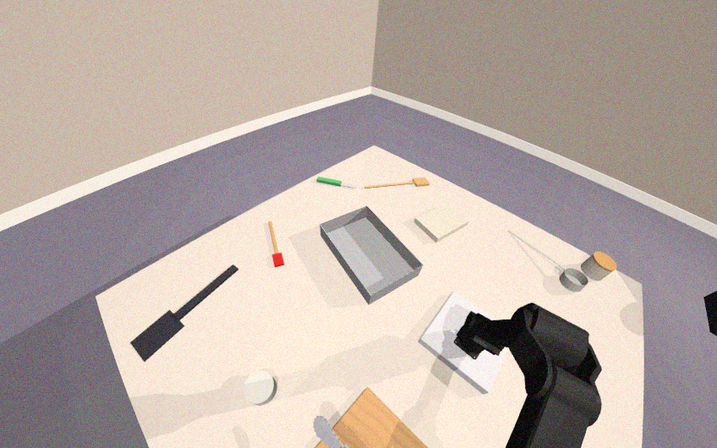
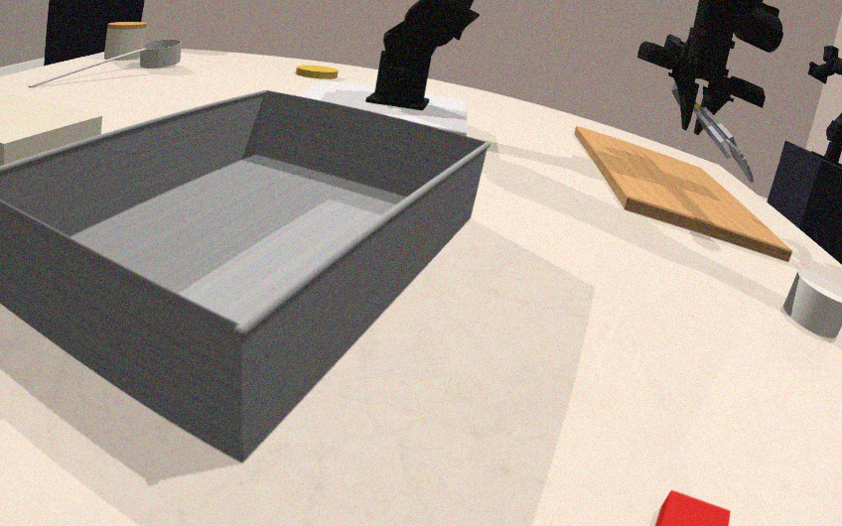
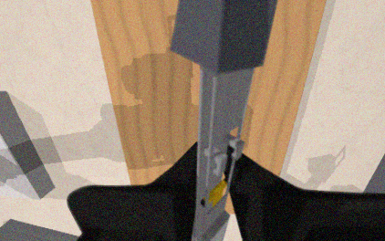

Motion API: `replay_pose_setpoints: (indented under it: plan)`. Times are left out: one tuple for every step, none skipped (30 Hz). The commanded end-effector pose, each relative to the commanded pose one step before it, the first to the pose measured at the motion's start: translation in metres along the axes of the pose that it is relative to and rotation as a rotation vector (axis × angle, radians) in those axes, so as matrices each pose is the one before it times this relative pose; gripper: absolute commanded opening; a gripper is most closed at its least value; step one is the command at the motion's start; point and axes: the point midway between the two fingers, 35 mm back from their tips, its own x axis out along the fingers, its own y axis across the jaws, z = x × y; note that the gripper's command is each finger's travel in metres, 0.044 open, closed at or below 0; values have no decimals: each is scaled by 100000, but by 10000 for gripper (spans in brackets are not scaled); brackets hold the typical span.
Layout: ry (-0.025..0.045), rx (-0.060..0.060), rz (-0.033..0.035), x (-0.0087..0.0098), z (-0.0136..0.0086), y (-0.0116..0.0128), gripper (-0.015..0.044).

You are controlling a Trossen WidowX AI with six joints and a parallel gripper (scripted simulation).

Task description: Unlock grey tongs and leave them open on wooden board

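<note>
My gripper (image 2: 692,122) (image 3: 211,147) is shut on the grey tongs (image 1: 327,433) (image 2: 723,133) (image 3: 228,96), near their yellow part. It holds them in the air above the wooden board (image 1: 369,414) (image 2: 739,223) (image 3: 128,32). In the exterior view the tongs slope down to the right, clear of the board, and their arms look close together. In the wrist view they run up the picture over the board. Whether the lock is engaged cannot be told. The roasting tin (image 1: 396,285) (image 2: 348,304) stands well away and holds no tongs. The top view does not show the gripper.
A white cylinder (image 1: 259,387) (image 2: 819,304) stands near the board. The arm's base stands on a white slab (image 1: 478,377). A black turner (image 1: 158,335), a red-headed tool (image 1: 277,259), a cream block (image 1: 441,221), a strainer-like pan (image 1: 573,280) and a jar (image 1: 598,265) are farther off.
</note>
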Motion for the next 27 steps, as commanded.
replay_pose_setpoints:
  plan:
    - [618,319,236,743,-119,81,-150]
    - [-2,3,7,162,-2,15,-150]
    - [-2,3,7,162,-2,16,-150]
    - [-2,3,7,162,-2,17,-150]
    - [-2,3,7,162,-2,18,-150]
    - [-2,3,7,162,-2,19,-150]
    - [-2,3,7,162,-3,20,-150]
    - [-2,3,7,161,-3,21,-150]
    - [-2,3,7,161,-3,21,-150]
    - [-2,3,8,161,-3,22,-150]
    - [-2,3,8,161,-3,23,-150]
    - [-2,3,8,161,-3,24,-150]
    - [-2,3,8,161,-3,25,-150]
    - [-2,3,8,161,-4,26,-150]
    - [-2,3,8,160,-4,27,-150]
    - [-2,3,8,160,-4,28,-150]
    - [-2,3,8,160,-4,29,-150]
    - [-2,3,8,160,-4,30,-150]
    - [-2,3,8,160,-4,31,-150]
    - [-2,3,8,160,-5,32,-150]
    - [-2,3,8,159,-5,33,-150]
    - [-2,2,7,129,-4,28,-150]
    - [-1,1,4,78,-2,17,-150]
    - [0,0,1,26,-1,6,-150]
    - [0,0,0,0,0,0,-150]
    - [0,0,0,0,0,0,-150]
    - [0,0,0,0,0,0,-150]
